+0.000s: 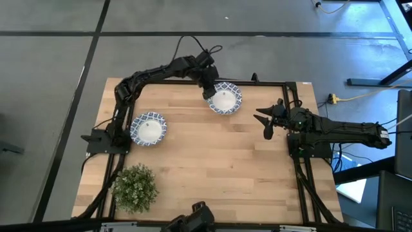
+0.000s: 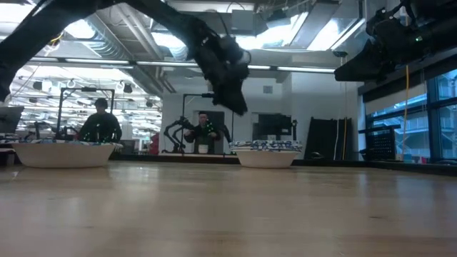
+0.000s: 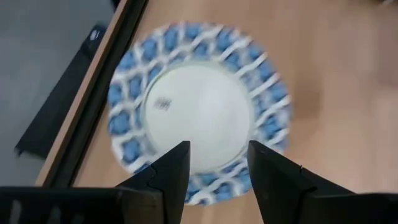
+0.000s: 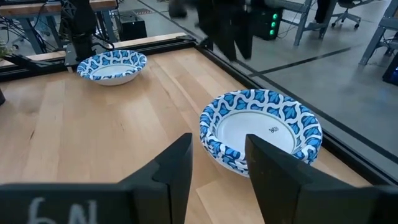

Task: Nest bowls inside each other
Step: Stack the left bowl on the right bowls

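Observation:
Two bowls with blue-and-white rims show. One bowl [image 1: 224, 99] [image 3: 198, 112] [image 4: 261, 127] [image 2: 265, 154] rests on its base near the table's far edge. The other bowl [image 1: 149, 128] [image 4: 112, 65] [image 2: 64, 152] sits at the table's left side. My left gripper [image 1: 210, 88] [image 3: 217, 160] [image 2: 232, 93] hovers open above the far bowl, over its left rim, touching nothing. My right gripper [image 1: 268, 122] [image 4: 217, 163] is open, raised above the table to the right of the far bowl, pointing at it.
A green leafy plant [image 1: 135, 187] stands near the table's near-left corner. A black frame rail [image 1: 270, 83] runs along the far edge just behind the far bowl. Bare wood [image 1: 219, 167] fills the middle and near side. People show in the room beyond [image 2: 100, 123].

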